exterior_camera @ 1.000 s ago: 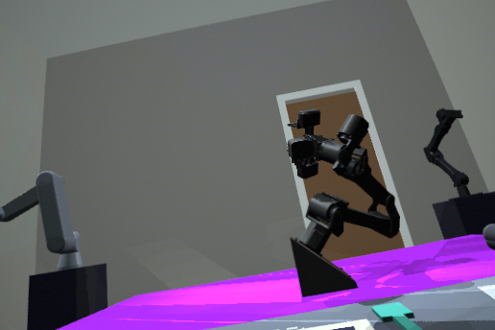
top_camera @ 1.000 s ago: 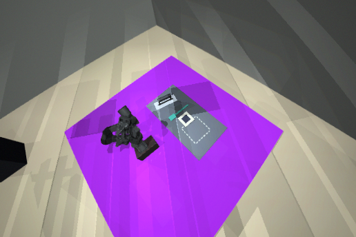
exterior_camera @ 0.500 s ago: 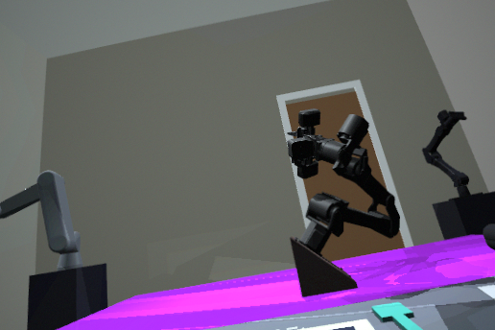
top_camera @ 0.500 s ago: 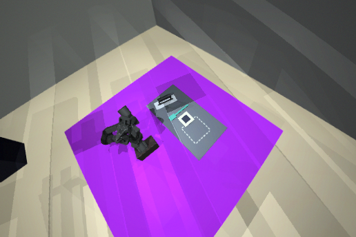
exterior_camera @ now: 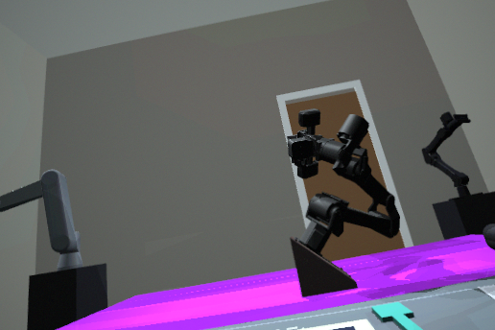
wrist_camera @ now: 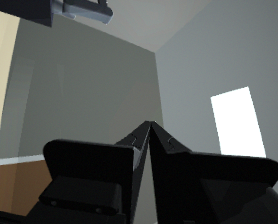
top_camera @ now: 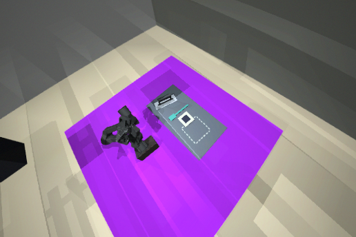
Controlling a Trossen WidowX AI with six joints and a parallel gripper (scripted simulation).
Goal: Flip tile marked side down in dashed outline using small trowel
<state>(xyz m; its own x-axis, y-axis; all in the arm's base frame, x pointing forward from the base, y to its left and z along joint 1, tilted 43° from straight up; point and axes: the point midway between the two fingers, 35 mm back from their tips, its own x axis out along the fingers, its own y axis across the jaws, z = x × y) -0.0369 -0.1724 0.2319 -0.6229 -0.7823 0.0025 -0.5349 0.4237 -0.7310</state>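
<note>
The tile point(top_camera: 186, 118) point(exterior_camera: 361, 323) lies flat on the grey mat point(top_camera: 207, 149) point(exterior_camera: 460, 298), with a dark square in a white border facing up. It lies beside the upper-left corner of the dashed outline point(top_camera: 196, 142), mostly outside it. The small teal trowel point(top_camera: 173, 117) point(exterior_camera: 394, 312) lies on the mat between the tile and the black-and-white holder, its handle pointing up and right in the top view. My gripper point(exterior_camera: 298, 148) point(wrist_camera: 149, 125) is shut and empty, its fingertips meeting in the wrist view. It is raised high, well away from trowel and tile.
A black-and-white holder point(top_camera: 166, 100) stands at the mat's far-left end. The arm's dark base point(top_camera: 148, 149) point(exterior_camera: 318, 273) stands on the purple table point(top_camera: 165, 189) beside the mat. In the exterior view, a grey arm point(exterior_camera: 58, 211) and another black arm point(exterior_camera: 443, 165) stand on separate pedestals.
</note>
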